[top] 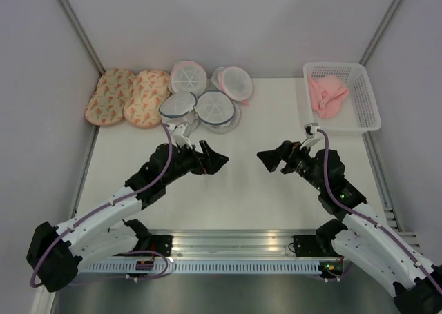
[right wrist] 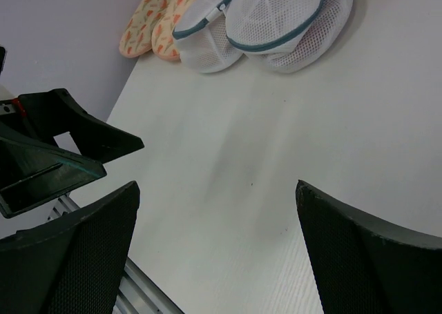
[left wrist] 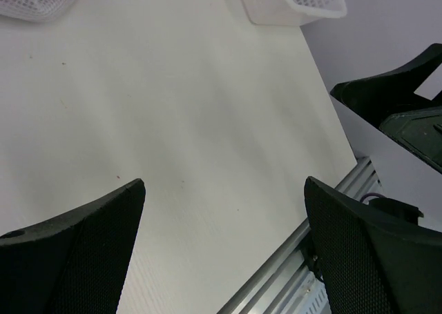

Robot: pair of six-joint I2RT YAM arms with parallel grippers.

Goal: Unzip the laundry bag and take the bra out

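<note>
Nearest to us is the aluminium rail (top: 235,243) where both arms are bolted, and from it they reach out over the white table (top: 242,197). The left gripper (top: 215,155) and the right gripper (top: 266,160) face each other across the middle, both with jaws spread wide and nothing between them. It looks like a ready stance, hands free for a two-handed job.

Beyond them, at the far edge, sit the left blue-rimmed laundry bag (top: 177,107) and the right blue-rimmed laundry bag (top: 215,108), touching side by side. The left gripper is the closer one, so it seems best placed to pin the dome while the other works the zip. We cannot find the zip pull from here, nor the bra (presumably zipped inside one of the two, though we cannot tell which).

Behind those lie pink-rimmed mesh bags (top: 188,76), with peach patterned pads (top: 110,94) to their left. Far right, a white basket (top: 369,103) holds a pink cloth (top: 326,96).
</note>
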